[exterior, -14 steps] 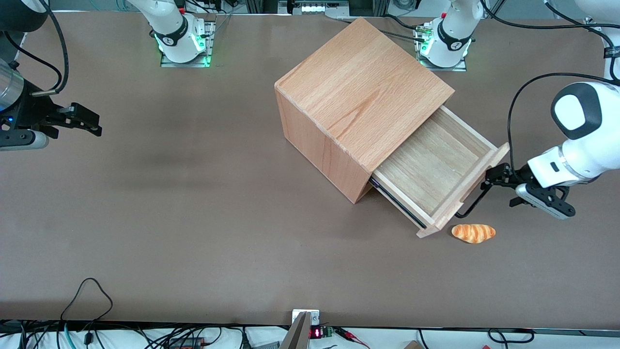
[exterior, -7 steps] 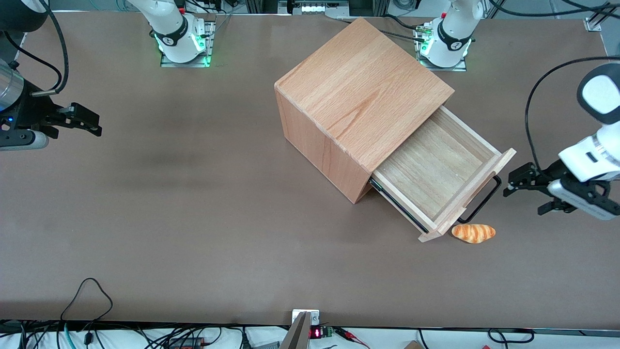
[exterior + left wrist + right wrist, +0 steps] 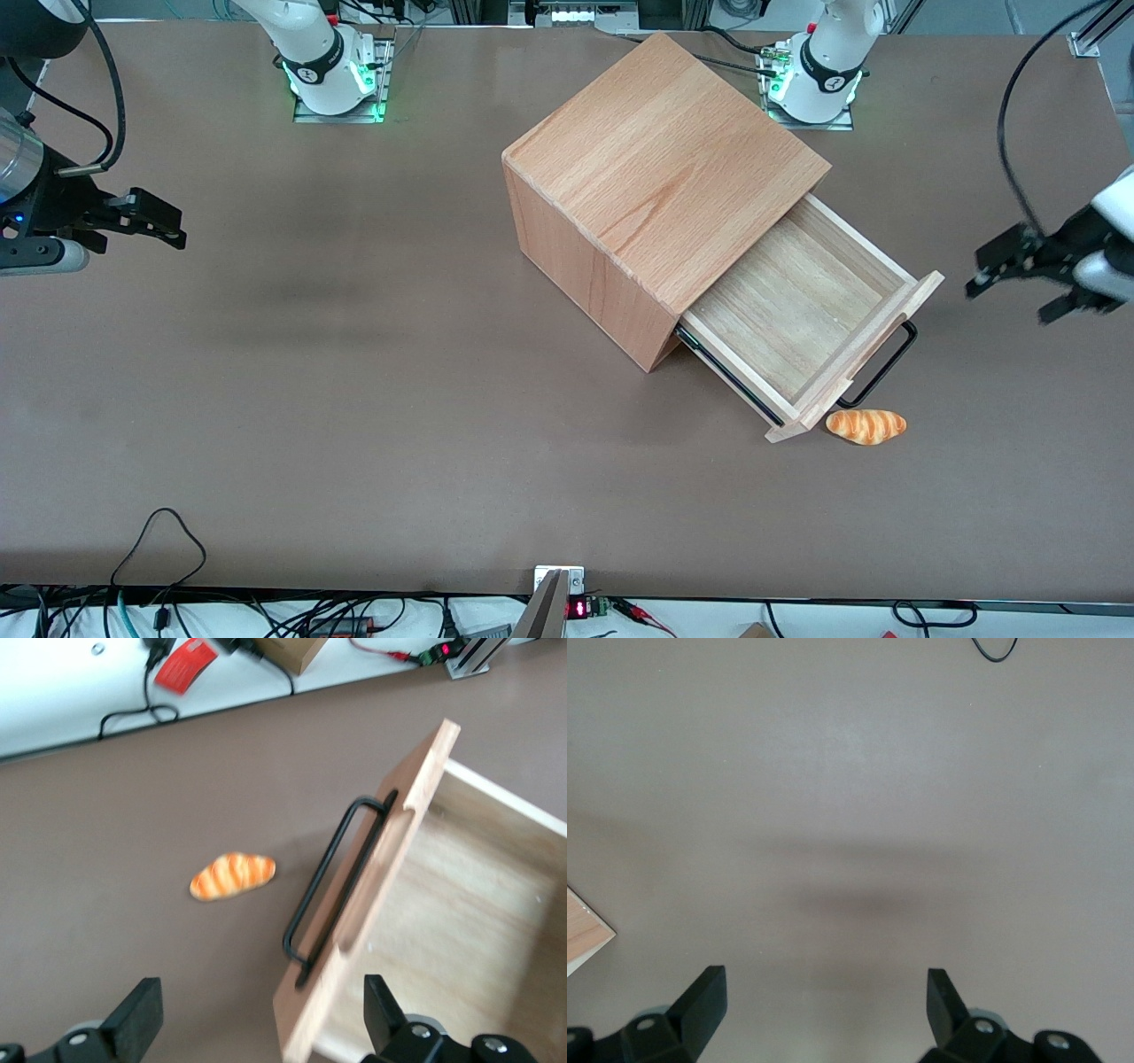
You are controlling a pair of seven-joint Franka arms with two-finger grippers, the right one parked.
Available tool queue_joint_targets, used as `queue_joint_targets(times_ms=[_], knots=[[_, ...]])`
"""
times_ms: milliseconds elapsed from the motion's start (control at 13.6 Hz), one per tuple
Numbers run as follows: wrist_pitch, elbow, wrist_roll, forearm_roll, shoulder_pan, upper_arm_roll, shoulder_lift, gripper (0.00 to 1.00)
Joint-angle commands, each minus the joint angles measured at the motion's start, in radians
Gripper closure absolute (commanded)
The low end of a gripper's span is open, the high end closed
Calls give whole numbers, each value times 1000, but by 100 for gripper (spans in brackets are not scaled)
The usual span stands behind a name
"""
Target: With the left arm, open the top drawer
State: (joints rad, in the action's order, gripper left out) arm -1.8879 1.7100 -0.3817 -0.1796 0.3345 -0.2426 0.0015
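Note:
The top drawer [image 3: 797, 310] stands pulled far out of the wooden cabinet [image 3: 656, 177], its pale plank interior bare. Its black wire handle [image 3: 881, 363] hangs free on the flat front; it also shows in the left wrist view [image 3: 332, 877] with the drawer front [image 3: 381, 895]. My left gripper [image 3: 1019, 279] is open and empty, raised above the table and well away from the handle, toward the working arm's end of the table. In the left wrist view the gripper [image 3: 257, 1019] has its fingers spread wide, holding nothing.
A small orange bread roll [image 3: 866, 425] lies on the brown table just in front of the drawer's front, nearer the front camera than the handle; it shows in the left wrist view [image 3: 232, 877] too. Cables run along the table's edge nearest the front camera.
My left gripper drew away from the drawer, rising toward the working arm's end. The drawer slid out slightly more, then stayed still.

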Motion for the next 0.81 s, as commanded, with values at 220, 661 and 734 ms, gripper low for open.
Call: queue_joint_targets(times_ms=[220,661,734], knots=[[223,45,188,121,-52,55,-165,0],[274,34,274,161,-92,100,-146,0],[273,33,274,154,-91,100,-141,0]])
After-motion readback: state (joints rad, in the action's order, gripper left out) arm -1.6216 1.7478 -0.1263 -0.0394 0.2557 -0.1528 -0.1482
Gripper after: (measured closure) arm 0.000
